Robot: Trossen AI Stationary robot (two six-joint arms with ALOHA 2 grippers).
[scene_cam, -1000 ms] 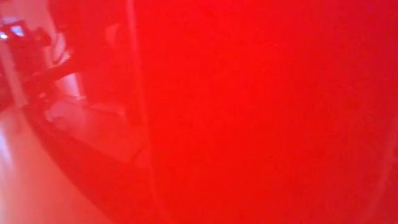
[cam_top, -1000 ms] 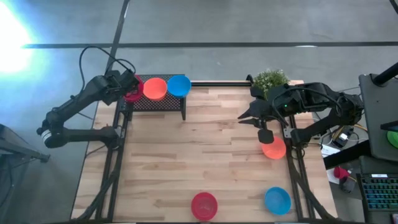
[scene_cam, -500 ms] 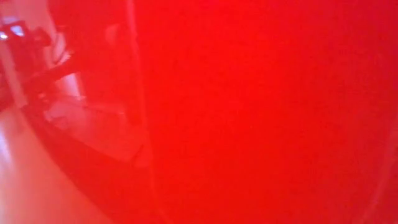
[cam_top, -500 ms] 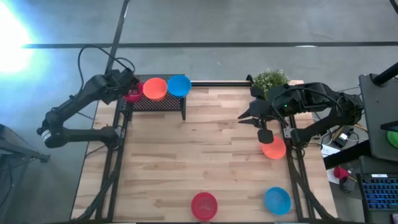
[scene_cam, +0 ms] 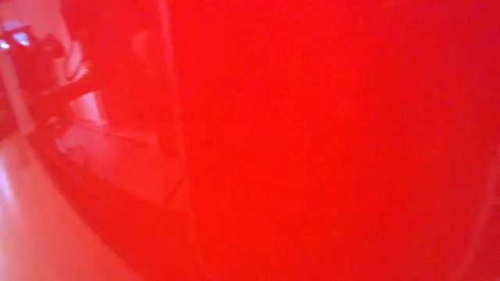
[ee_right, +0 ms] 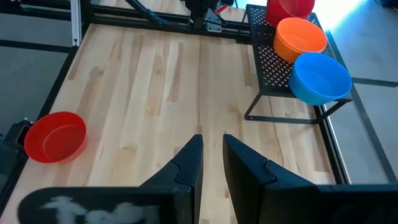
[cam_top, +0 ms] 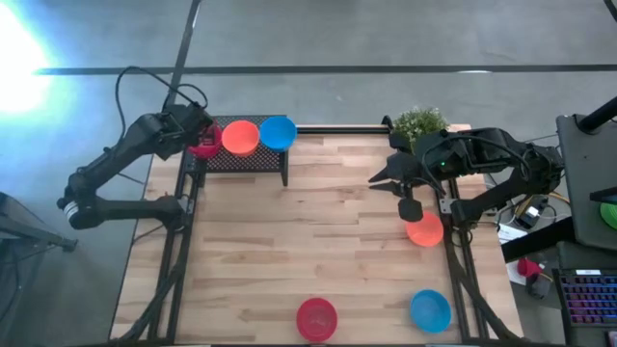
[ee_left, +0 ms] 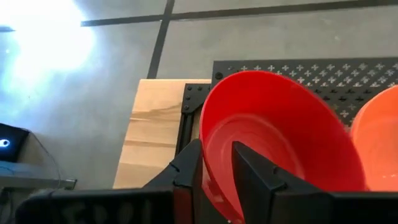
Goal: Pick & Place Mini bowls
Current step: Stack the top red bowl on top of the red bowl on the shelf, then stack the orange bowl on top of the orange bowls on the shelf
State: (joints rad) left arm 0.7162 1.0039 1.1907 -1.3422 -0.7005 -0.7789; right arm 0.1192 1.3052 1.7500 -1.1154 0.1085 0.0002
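Grey floor crossed by dark tape lines surrounds a pale wooden table (cam_top: 289, 241), and a black perforated shelf (cam_top: 253, 159) stands at its far left corner.

On that shelf sit 3 mini bowls in a row. Leftmost is the red bowl on the shelf (cam_top: 204, 146), next to it the orange bowl on the shelf (cam_top: 240, 137), then the blue bowl on the shelf (cam_top: 278, 132). The left gripper (cam_top: 193, 128) is at the red one: in its wrist view its 2 fingers (ee_left: 252, 168) straddle the bowl's rim, 1 inside and 1 outside. A sliver of gap seems to show on each side, so the jaws look released rather than clamped, though the view is too close to be sure. I judge this bowl as just set down, or very nearly.

Moving right, 3 bowls lie on the table. A red bowl at the near edge (cam_top: 316, 317) sits at about the middle, and it probably fills the low view, which shows little but red. Further right is a blue bowl at the near edge (cam_top: 430, 310), and beyond it an orange bowl by the right edge (cam_top: 424, 229). The right gripper (cam_top: 406, 211) hangs just beside that orange bowl with nothing between its nearly closed fingers. A small green plant (cam_top: 418, 123) stands at the far right corner.

So about half looks done: 3 placed, 3 left to fetch.
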